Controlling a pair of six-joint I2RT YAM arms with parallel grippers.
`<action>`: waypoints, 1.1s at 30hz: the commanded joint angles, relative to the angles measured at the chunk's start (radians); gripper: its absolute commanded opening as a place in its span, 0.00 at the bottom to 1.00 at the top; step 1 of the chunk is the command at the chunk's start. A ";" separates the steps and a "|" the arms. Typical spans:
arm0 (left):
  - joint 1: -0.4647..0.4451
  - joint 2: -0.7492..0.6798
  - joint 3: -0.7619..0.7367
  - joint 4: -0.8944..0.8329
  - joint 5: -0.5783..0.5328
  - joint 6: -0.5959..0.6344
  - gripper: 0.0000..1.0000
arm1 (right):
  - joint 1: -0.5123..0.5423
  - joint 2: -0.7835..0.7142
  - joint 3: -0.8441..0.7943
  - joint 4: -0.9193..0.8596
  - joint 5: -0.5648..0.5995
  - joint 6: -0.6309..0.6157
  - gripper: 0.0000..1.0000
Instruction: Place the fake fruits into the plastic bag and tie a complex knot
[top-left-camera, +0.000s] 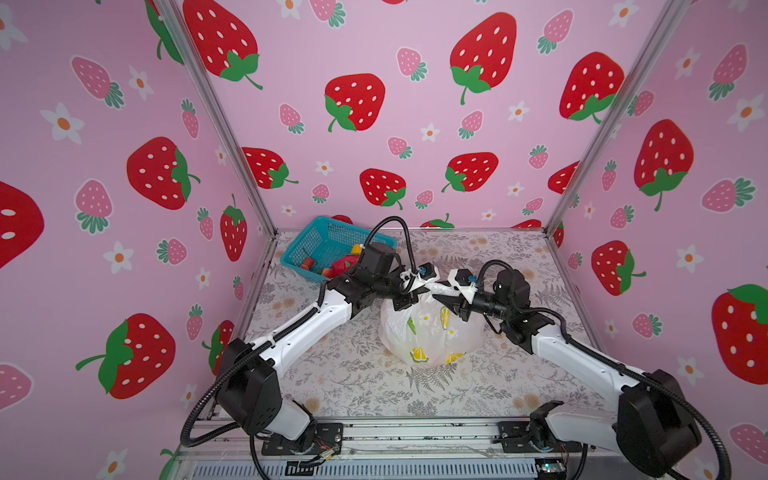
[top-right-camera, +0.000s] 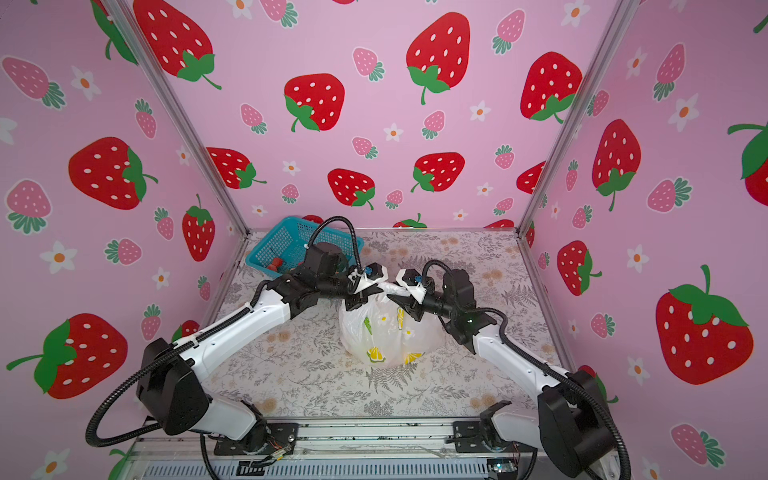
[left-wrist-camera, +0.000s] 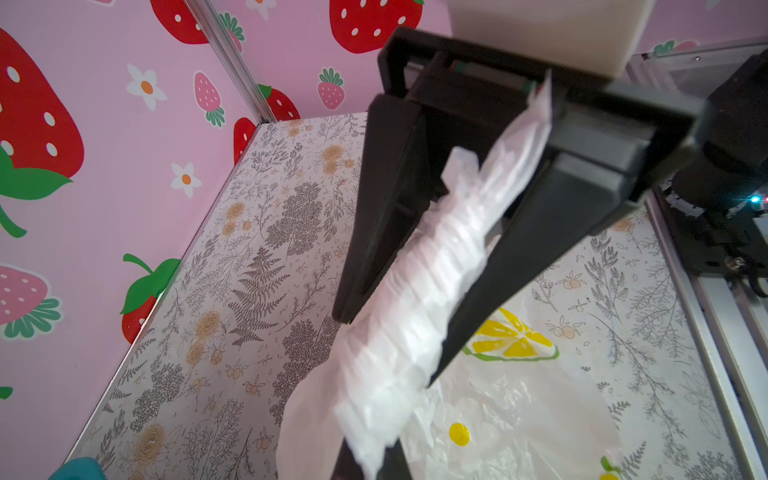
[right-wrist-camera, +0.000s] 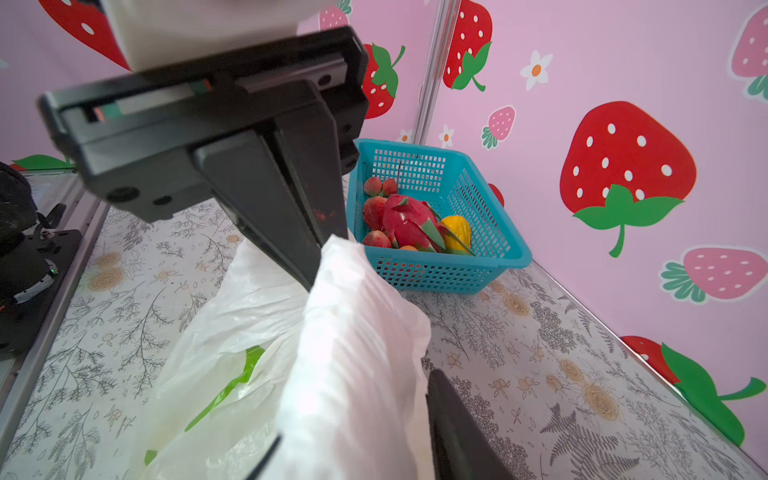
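Note:
The white plastic bag (top-left-camera: 432, 336) (top-right-camera: 386, 336) stands bulging mid-table, its contents hidden. My left gripper (top-left-camera: 419, 296) (left-wrist-camera: 374, 461) is shut on a gathered handle strip (left-wrist-camera: 436, 270) above the bag. My right gripper (top-left-camera: 441, 300) (right-wrist-camera: 357, 436) faces it, open, with a handle strip (right-wrist-camera: 353, 353) lying loose between its spread fingers (right-wrist-camera: 453, 424). The knot is hidden where the handles meet behind the fingers. Fake fruits lie in the basket: a pink dragon fruit (right-wrist-camera: 409, 220), strawberries (right-wrist-camera: 374, 210) and a yellow fruit (right-wrist-camera: 457, 230).
The teal mesh basket (top-left-camera: 328, 222) (right-wrist-camera: 440, 270) sits tilted in the back left corner against the wall. Pink strawberry walls close three sides. A metal rail (top-left-camera: 415, 432) with both arm bases runs along the front edge.

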 joint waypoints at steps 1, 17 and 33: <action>-0.006 -0.006 0.009 0.001 0.020 0.031 0.00 | 0.013 0.022 0.042 -0.004 0.004 -0.032 0.34; 0.022 -0.080 -0.086 -0.060 -0.133 -0.087 0.31 | 0.033 -0.002 0.015 0.055 0.091 0.065 0.00; 0.009 -0.168 -0.139 0.181 -0.005 -0.652 0.00 | 0.106 0.016 -0.038 0.245 0.370 0.240 0.00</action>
